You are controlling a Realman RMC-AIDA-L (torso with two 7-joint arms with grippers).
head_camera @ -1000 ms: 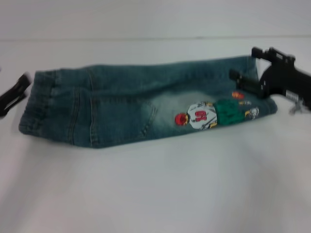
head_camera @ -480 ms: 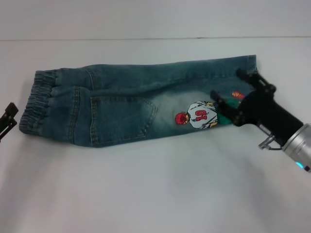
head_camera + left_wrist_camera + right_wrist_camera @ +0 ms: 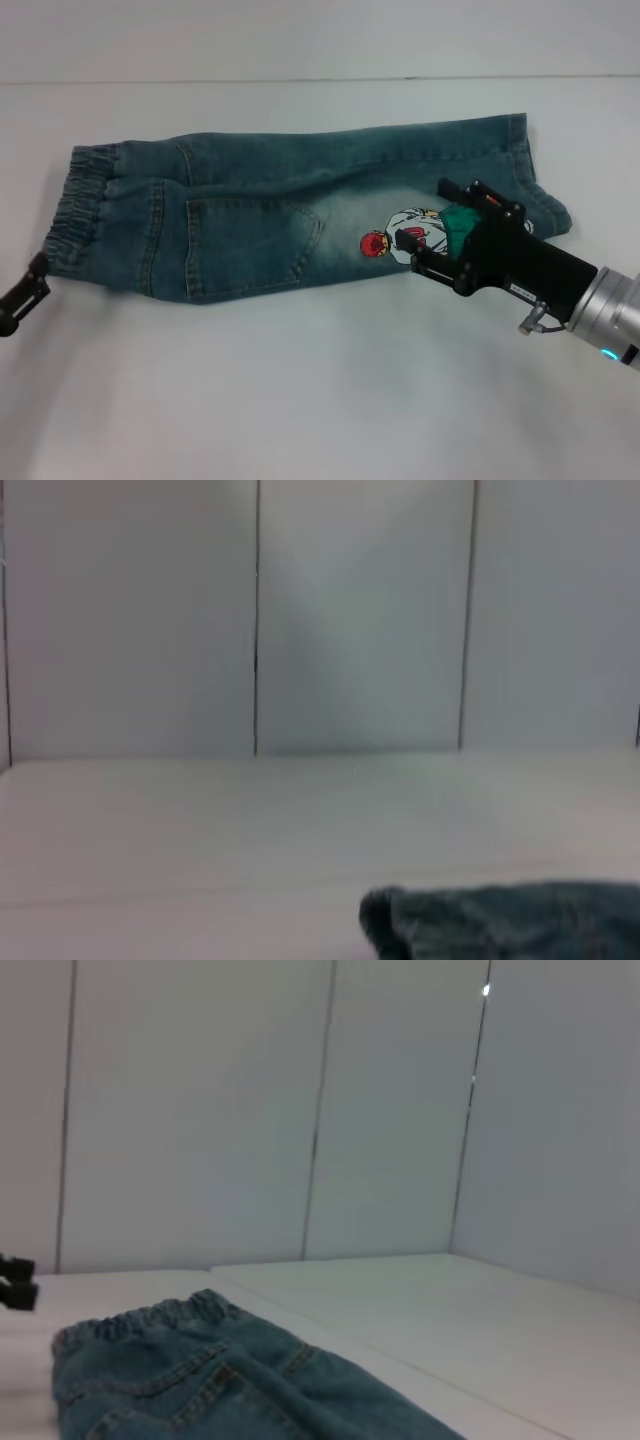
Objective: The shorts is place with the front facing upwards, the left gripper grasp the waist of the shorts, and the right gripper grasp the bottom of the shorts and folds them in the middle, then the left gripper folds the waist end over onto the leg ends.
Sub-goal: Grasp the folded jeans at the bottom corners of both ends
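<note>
The shorts [image 3: 300, 215] lie flat on the white table [image 3: 300, 400], already doubled lengthwise so that one leg covers the other. Their long axis runs across the head view from the robot's left to its right. The waist of the shorts [image 3: 80, 210], a ruffled elastic band, forms the left end. The leg ends [image 3: 525, 170] form the right end. A back pocket and a cartoon player patch face upward.

The right gripper [image 3: 435, 225] hangs above the patch, inboard of the hems, with its fingers apart and nothing between them. Its arm reaches in from the lower right. The left gripper [image 3: 25, 297] sits just off the near-left corner of the waistband, close beside the cloth but seemingly apart from it. Only the tip shows at the frame edge, so whether its fingers are parted or closed cannot be told.

The remaining step appears to be the crosswise fold, which carries the waist along the long axis onto the hems. The left gripper is the nearer to the waist, which lies up and to the right of its tip in the head view. The right gripper probably must clear the landing zone first.
</note>
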